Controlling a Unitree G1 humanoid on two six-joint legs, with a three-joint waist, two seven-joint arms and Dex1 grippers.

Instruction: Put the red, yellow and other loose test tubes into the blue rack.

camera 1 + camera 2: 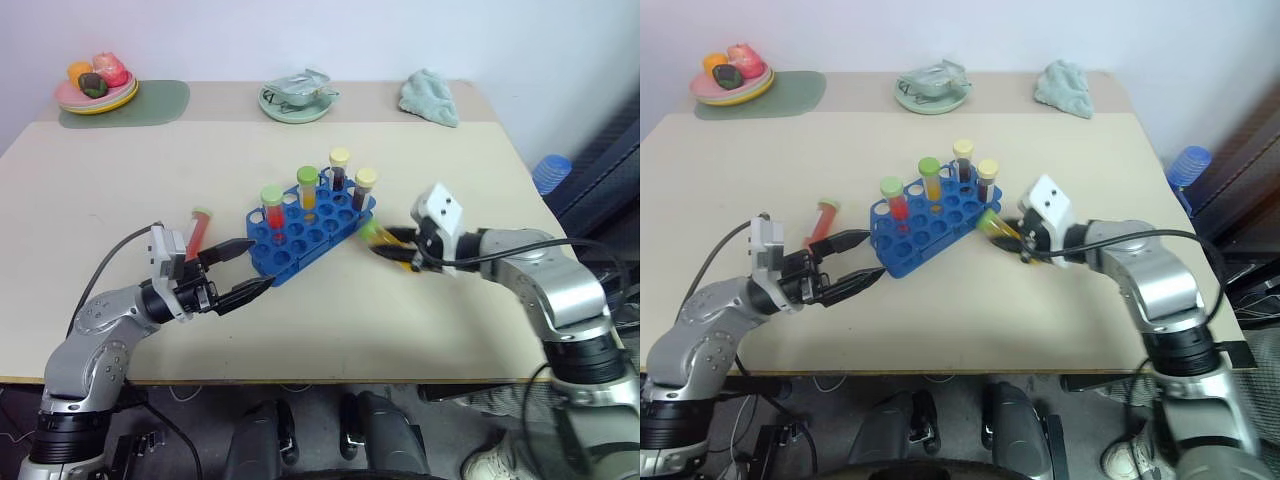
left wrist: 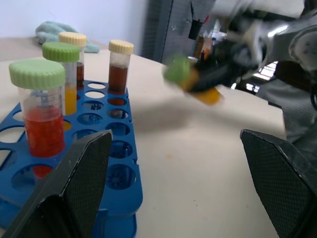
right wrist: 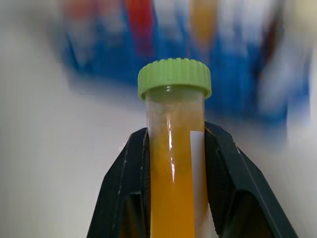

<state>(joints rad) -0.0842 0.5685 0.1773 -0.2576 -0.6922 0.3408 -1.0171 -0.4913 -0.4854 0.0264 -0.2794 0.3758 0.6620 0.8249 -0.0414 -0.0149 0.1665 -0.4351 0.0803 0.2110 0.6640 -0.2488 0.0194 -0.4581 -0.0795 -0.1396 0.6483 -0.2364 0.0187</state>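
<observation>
Left gripper [image 1: 243, 270] hovers low over the table [image 1: 120, 190], fingers spread wide, nothing between them. Just beyond it a red tube [image 1: 197, 232] lies loose on the tabletop. Blue rack [image 1: 300, 240] sits mid-table with four capped tubes standing in it. Right of the rack, right gripper [image 1: 392, 247] pinches a green-capped yellow tube [image 3: 174, 148], held tilted above the table.

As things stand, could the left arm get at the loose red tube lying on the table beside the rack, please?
Probably yes. The left gripper is open and empty, the red tube lies on bare table just behind it, left of the blue rack, and nothing sits between them.
</observation>
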